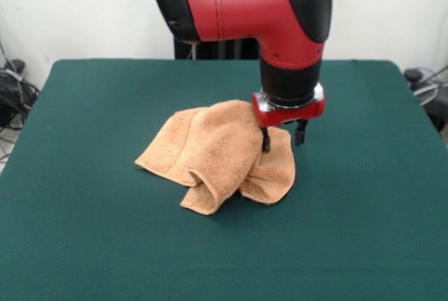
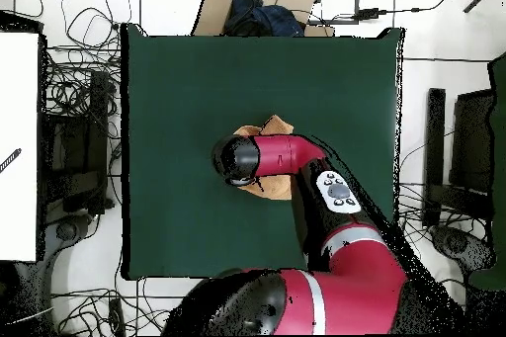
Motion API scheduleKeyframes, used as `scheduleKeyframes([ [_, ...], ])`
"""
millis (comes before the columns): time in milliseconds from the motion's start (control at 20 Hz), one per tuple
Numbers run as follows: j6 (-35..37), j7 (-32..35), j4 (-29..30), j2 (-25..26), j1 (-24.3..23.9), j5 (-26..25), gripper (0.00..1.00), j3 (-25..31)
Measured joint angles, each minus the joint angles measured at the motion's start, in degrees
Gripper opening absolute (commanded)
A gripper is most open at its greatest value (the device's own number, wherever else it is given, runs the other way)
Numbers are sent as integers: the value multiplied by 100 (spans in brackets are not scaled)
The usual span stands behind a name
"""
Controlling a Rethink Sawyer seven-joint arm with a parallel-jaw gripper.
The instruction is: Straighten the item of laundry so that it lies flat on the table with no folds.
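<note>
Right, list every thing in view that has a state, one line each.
towel: crumpled, folded over itself in several layers, lying on the table, not flat.
tool: open, two fingers pointing down at the towel's far right edge, one finger at the cloth, the other beside it.
arm: reaching out over the towel, covering most of it from overhead.
table: green top, towel near its middle.

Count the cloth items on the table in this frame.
1: a crumpled towel near the middle of the green table, directly under the gripper. In the overhead view the arm covers most of it.
</note>
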Motion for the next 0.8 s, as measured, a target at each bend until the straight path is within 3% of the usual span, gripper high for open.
scheduleKeyframes([
  [800, -2, 0, -10, 96, 5, 2, 100, -138],
])
